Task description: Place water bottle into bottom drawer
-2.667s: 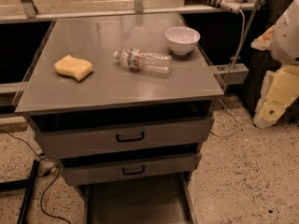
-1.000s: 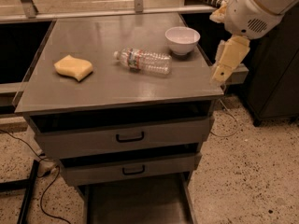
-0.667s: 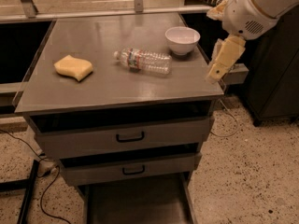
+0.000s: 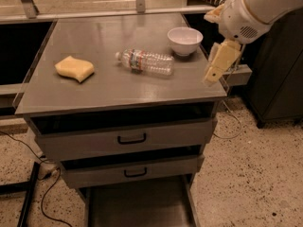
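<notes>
- The water bottle (image 4: 146, 61) lies on its side on the worktop (image 4: 118, 32), untouched, with its cap end pointing away from the white bowl (image 4: 184, 40). Nothing holds it.
- The step in hand looks like the approach: the bottle is not yet grasped and the placing has not begun.
- The tool (image 4: 215, 71) hangs to the right of the bottle, past its base end and at the worktop's edge, apart from the bottle. It carries nothing, and it is released, not clenched.
- The next move probably calls for bringing the tool over the bottle's ribbed body and lining it up across the bottle's length. A round bottle lying flat may roll if it is nudged from the side.
- The white bowl stands just behind the bottle's base end, close enough to crowd a grasp taken there.
- A yellow sponge (image 4: 75, 68) rests beyond the bottle's cap end, well apart.
- The bottom drawer (image 4: 142, 205) stands open far below the bottle, under two drawers with black handles (image 4: 131, 138).
- The drawer's front part is cut off by the picture's lower edge, so its full depth is hidden. Its floor is dark and hard to read, and the arm above the tool runs out of view.
</notes>
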### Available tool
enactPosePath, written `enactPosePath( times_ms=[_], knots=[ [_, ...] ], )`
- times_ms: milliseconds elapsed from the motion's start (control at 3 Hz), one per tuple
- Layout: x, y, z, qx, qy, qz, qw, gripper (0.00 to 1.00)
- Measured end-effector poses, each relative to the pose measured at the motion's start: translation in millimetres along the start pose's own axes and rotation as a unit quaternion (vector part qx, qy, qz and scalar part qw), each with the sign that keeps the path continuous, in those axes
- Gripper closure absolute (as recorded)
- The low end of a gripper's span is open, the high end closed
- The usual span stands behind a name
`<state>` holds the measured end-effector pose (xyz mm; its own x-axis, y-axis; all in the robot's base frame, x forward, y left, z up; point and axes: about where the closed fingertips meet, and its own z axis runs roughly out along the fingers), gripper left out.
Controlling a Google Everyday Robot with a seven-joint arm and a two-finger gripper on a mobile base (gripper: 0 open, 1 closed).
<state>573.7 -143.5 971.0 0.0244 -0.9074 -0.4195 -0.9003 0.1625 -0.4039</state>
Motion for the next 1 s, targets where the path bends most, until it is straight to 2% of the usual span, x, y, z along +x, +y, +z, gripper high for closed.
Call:
enactPosePath(
  times_ms=[333,1000],
  knots=[
    [-10,-17,35,-0.005,-0.009,-0.026,0.9996,0.00],
    [-34,-40,95,-0.031,-0.030,-0.052,0.9977,0.00]
  ],
)
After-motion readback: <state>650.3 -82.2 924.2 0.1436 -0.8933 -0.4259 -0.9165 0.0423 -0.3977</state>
